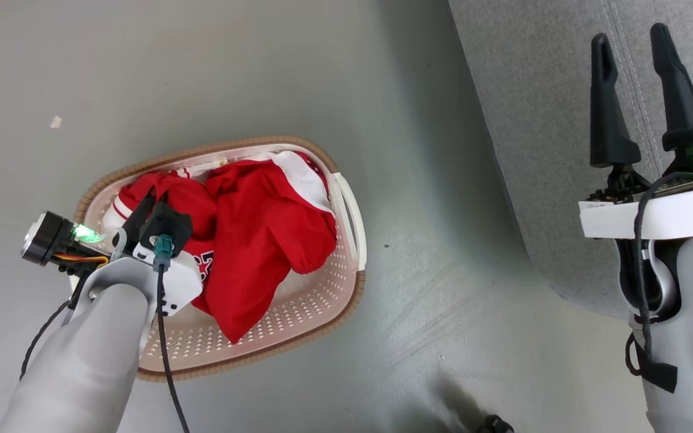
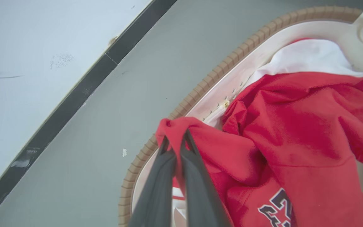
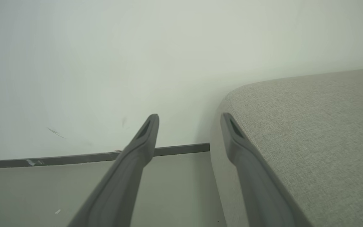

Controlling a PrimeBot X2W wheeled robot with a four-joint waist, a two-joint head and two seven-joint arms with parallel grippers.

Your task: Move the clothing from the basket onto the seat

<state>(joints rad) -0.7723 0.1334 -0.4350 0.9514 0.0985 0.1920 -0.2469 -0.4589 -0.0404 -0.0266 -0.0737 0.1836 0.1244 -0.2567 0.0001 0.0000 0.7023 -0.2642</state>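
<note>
Left gripper (image 2: 175,138) clamps bright-red clothing (image 1: 262,228), nine o'clock in cream perforated basket (image 1: 310,307). Right gripper (image 1: 629,36) gapes empty by grey woven seat (image 1: 533,120); nothing delivered yet.

1 basket (image 1: 232,144), 1 sofa (image 1: 539,120), L gripper (image 2: 175,137) + R gripper (image 1: 630,34), red garments (image 1: 262,228) min. 2

Bright-red clothing (image 1: 262,240) with white panels and a dark print lies heaped in the cream perforated basket (image 1: 313,304), one fold pinched between the fingers of the left claw (image 1: 149,204) beside the brown rim. The grey woven seat (image 1: 539,120), its stitched seam showing, lies beneath the right claw (image 1: 629,42).
</note>
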